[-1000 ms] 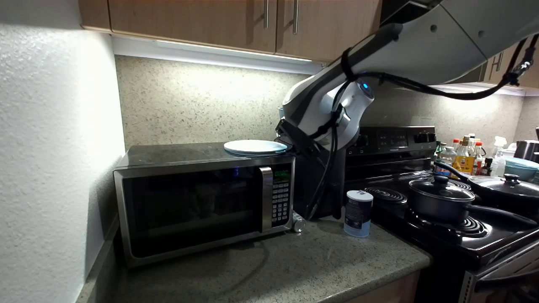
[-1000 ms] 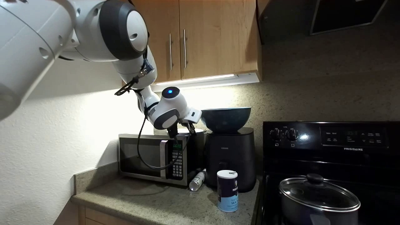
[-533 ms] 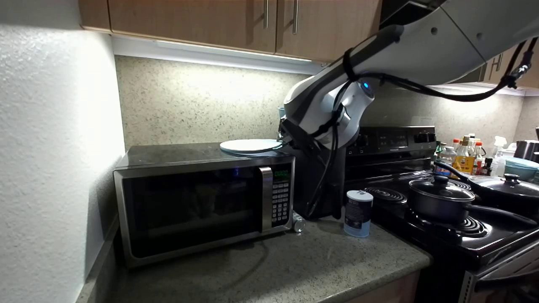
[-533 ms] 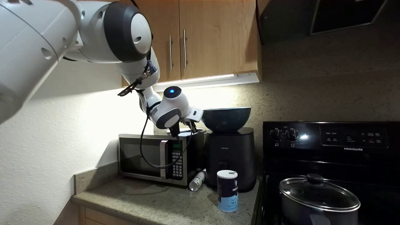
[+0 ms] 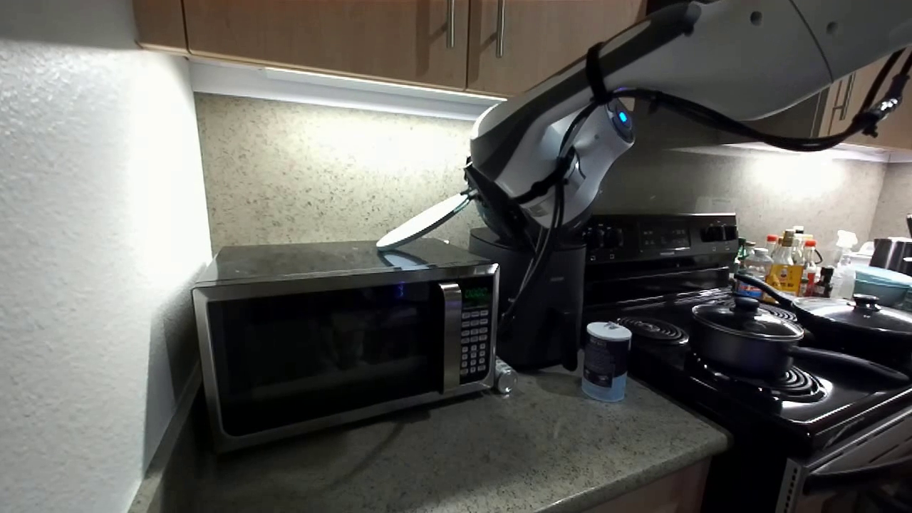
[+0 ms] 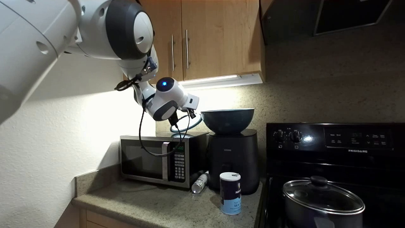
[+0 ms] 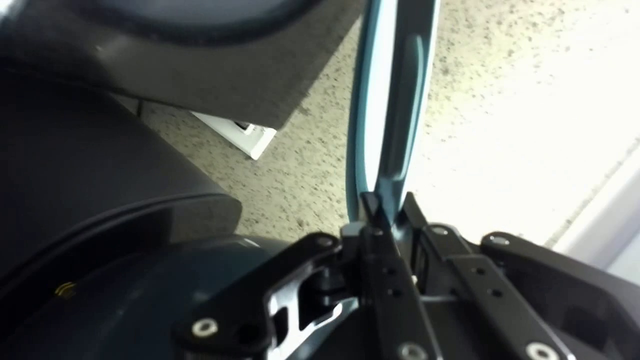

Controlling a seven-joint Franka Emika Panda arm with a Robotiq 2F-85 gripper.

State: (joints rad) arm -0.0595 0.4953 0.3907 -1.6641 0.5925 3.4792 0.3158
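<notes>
At the left end of the counter (image 5: 456, 456), in an exterior view, stands the microwave (image 5: 328, 353). Over its top slants the white plate (image 5: 424, 224), low side toward the counter's left edge; contact below cannot be told. At its raised right rim, the gripper (image 7: 390, 201) has its jaws closed on it (wrist view); the disc runs left and down from them. Rear right corner: black air fryer (image 5: 550, 313).

Your pincer (image 7: 390, 206) is black, the disc (image 5: 420, 224) white, edged teal, the counter (image 6: 164, 202) speckled grey-beige, the bowl (image 6: 227, 122) dark blue.
</notes>
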